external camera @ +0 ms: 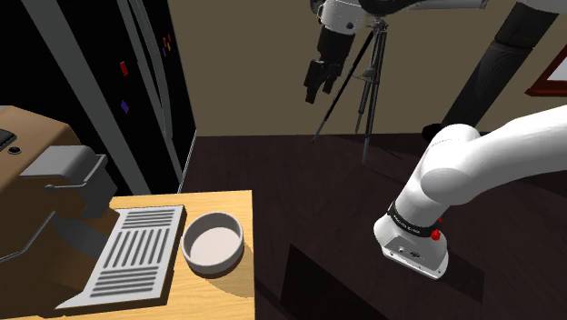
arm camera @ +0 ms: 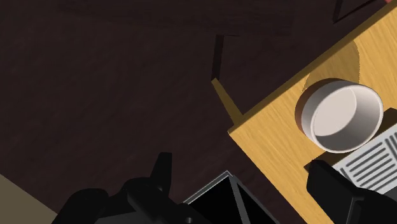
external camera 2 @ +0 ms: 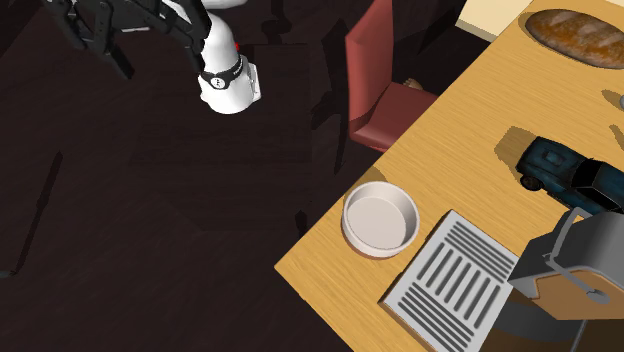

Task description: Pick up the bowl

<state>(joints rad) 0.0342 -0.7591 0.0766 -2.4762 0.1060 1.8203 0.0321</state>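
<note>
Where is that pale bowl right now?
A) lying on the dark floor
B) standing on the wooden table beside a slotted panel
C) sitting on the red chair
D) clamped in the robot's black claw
B: the bowl stands upright on the wooden table, right beside the slotted panel, while the gripper hangs well apart from it with its fingers open.

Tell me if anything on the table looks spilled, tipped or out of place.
Nothing stands out. The bowl sits upright and empty near a corner of the table, beside the slatted grey tray, with no spill.
</note>
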